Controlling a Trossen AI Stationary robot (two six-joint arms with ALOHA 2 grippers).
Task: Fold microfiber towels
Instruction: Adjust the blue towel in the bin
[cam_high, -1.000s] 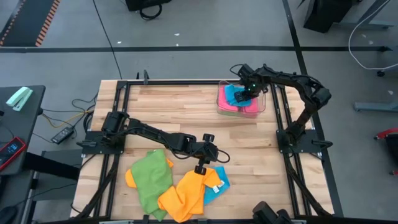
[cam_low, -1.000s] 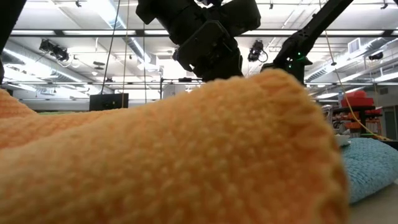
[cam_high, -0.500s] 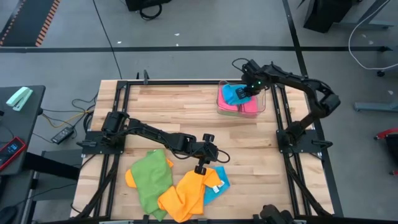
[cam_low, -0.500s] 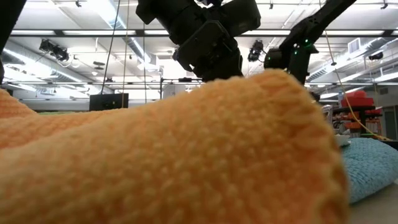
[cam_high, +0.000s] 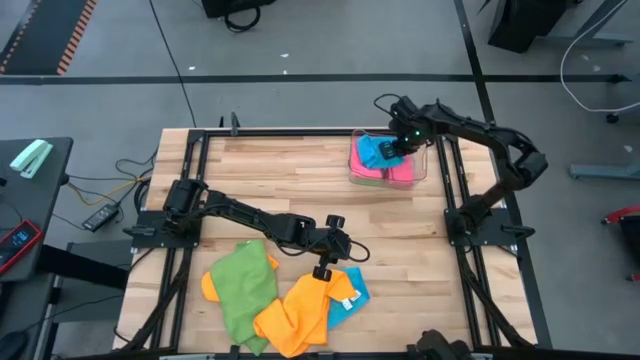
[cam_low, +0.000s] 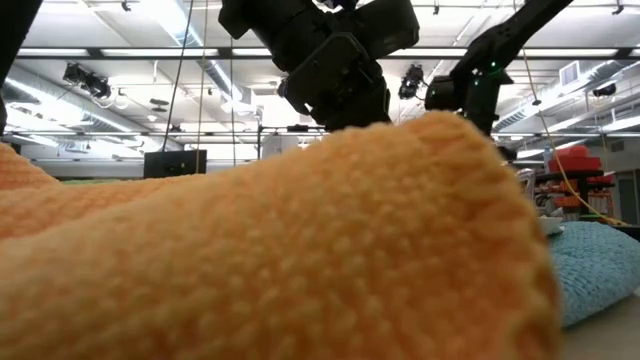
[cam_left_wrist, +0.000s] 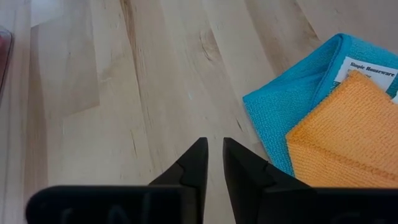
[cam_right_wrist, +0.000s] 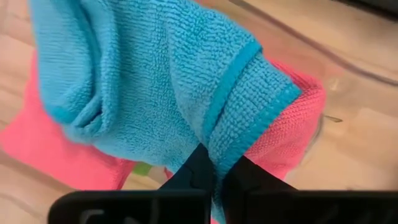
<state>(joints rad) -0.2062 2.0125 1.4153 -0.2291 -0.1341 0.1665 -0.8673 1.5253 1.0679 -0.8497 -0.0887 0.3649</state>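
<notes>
Right claw clenched on sky-blue towel's edge above the pink towels in the clear tray; lift straight, clear the rim. Left claw nearly closed, empty, orange towel just beside it.

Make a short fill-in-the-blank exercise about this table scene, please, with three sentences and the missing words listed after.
1. The right gripper has its fingers closed on a towel of ____ colour, above the clear tray.
2. Under that blue towel, the tray holds towels of ____ colour.
3. In the pile at the near edge of the table, the orange towel lies between a sky blue towel and a ____ towel.

Missing words: blue; pink; green
</notes>
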